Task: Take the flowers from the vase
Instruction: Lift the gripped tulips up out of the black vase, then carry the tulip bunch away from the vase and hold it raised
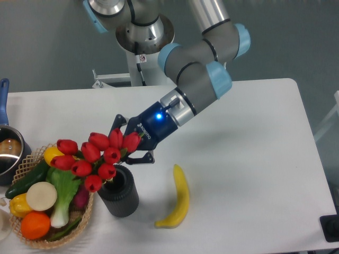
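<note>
Bright red flowers [95, 159] over a dark grey-black vase [118, 191]. Black gripper [128, 146] with a glowing blue light. Yellow banana [178, 197] on a white table [249, 159]. Tan woven basket [79, 222]: orange, yellow, green and white produce.
</note>
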`<state>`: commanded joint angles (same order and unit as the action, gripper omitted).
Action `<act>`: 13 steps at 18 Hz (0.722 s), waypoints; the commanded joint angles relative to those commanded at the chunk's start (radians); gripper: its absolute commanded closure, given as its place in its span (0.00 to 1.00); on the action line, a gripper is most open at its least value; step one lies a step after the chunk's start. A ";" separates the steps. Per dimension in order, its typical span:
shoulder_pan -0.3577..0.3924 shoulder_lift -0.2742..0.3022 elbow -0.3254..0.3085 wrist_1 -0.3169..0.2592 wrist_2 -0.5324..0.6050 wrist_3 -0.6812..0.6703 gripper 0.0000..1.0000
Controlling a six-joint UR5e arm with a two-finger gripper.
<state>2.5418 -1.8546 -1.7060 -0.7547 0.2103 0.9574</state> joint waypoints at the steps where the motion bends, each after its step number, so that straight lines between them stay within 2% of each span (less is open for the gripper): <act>1: 0.006 0.002 0.021 -0.002 -0.009 -0.023 1.00; 4: 0.020 0.002 0.084 -0.002 -0.014 -0.109 1.00; 13: 0.075 0.017 0.189 -0.003 -0.043 -0.250 1.00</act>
<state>2.6168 -1.8377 -1.5172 -0.7578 0.1672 0.7072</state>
